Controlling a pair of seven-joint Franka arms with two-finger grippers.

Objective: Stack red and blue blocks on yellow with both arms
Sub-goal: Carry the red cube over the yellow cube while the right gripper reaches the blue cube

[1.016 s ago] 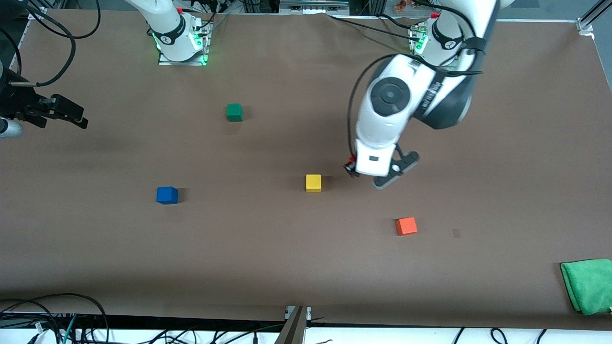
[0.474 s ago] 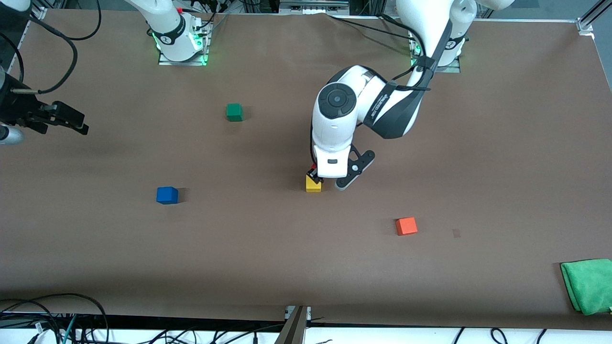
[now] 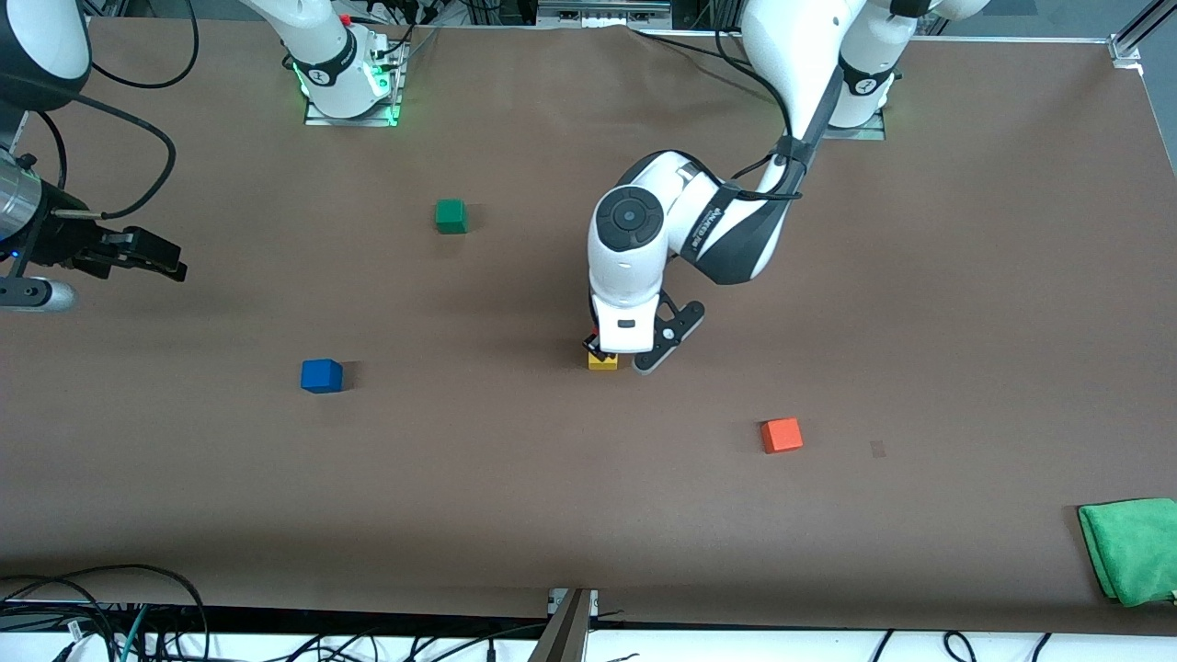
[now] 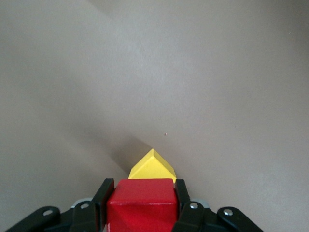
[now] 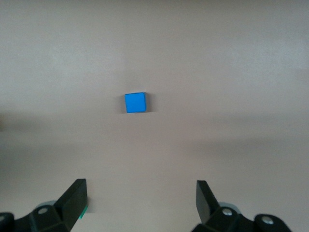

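Observation:
My left gripper is shut on the red cube and holds it well above the yellow cube, which shows partly under the hand at mid table. In the left wrist view the yellow cube peeks out past the red one, turned corner-on. The blue cube lies on the table toward the right arm's end. My right gripper is open and empty in the air at that end. In the right wrist view the blue cube lies well ahead of the open fingers.
A dark green cube lies nearer the robot bases. An orange cube lies nearer the front camera toward the left arm's end. A folded green cloth lies at the table's corner by the front edge.
My left gripper has carried the red cube sideways and down until it hangs over the yellow cube. My right gripper has shifted a little toward the blue cube.

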